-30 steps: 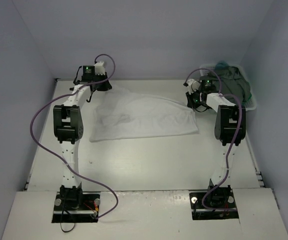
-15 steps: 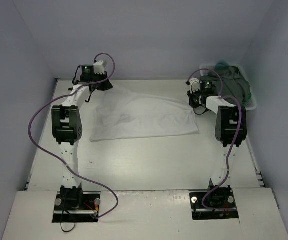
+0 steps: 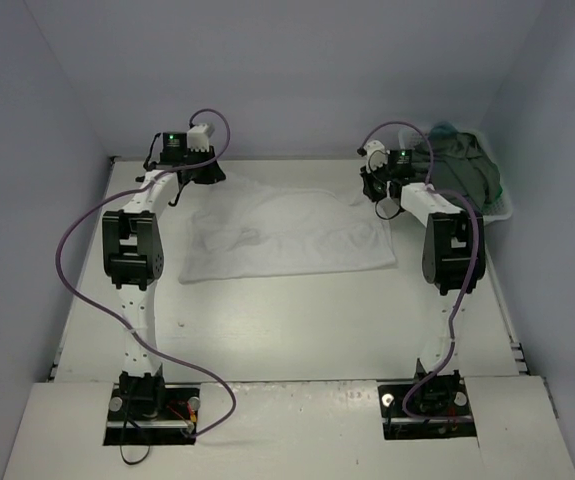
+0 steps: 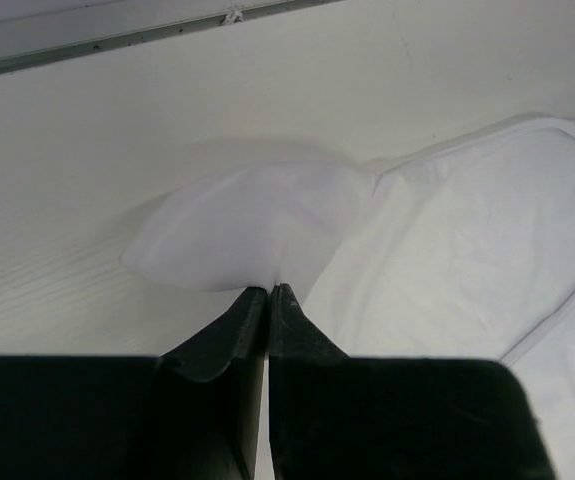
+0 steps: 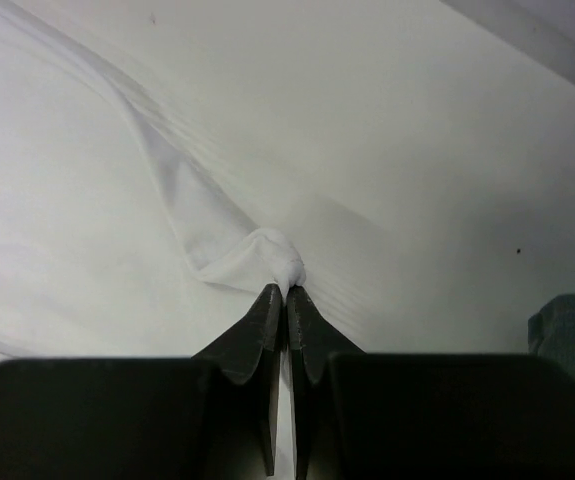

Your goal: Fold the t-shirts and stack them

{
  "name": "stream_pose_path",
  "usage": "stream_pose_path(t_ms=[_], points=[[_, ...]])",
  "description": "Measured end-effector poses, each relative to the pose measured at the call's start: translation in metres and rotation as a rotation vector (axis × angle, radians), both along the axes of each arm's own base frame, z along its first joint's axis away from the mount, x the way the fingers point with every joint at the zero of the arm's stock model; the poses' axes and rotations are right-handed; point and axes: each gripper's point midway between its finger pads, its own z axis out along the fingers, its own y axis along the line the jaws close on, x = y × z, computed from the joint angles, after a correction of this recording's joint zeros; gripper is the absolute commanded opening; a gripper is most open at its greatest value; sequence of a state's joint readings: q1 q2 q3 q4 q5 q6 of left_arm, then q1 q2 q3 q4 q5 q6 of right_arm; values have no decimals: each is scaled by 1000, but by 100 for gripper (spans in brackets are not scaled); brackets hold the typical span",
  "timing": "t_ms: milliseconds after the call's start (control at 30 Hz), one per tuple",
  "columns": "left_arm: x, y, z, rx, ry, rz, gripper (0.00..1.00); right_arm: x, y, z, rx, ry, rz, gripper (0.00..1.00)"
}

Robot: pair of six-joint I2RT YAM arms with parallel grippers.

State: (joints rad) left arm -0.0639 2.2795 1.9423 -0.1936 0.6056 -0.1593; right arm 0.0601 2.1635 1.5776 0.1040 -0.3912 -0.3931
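A white t-shirt (image 3: 287, 235) lies spread across the middle of the table. At its far left corner my left gripper (image 3: 204, 177) is shut on the cloth; in the left wrist view the gripper (image 4: 269, 290) pinches a lifted white fold (image 4: 252, 225). My right gripper (image 3: 375, 190) is shut on the shirt's far right corner, and the right wrist view shows the gripper (image 5: 287, 292) holding a bunched tip of white cloth (image 5: 267, 252). A heap of dark grey and teal t-shirts (image 3: 464, 165) fills the basket at the far right.
A white plastic basket (image 3: 501, 212) stands at the far right corner, close behind the right arm. Grey-blue walls close in the table at the back and on both sides. A purple cable loops off each arm.
The right gripper has moved toward the back and left with the shirt corner, letting the far edge go slack. The left gripper has stayed in place.
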Motion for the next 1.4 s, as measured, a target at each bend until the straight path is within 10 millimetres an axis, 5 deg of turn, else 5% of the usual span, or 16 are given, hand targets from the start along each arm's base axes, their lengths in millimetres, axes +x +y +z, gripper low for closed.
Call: stream_pose_path(t_ms=[333, 767, 1200, 1400], points=[[-23, 4, -18, 37, 56, -19, 0, 5, 12, 14, 13, -23, 16, 0], [-59, 11, 32, 96, -33, -46, 0, -16, 9, 58, -8, -80, 41, 0], [-92, 17, 11, 146, 30, -89, 0, -48, 5, 32, -68, 12, 102, 0], [-106, 21, 27, 164, 5, -103, 0, -56, 3, 32, -91, 13, 122, 0]])
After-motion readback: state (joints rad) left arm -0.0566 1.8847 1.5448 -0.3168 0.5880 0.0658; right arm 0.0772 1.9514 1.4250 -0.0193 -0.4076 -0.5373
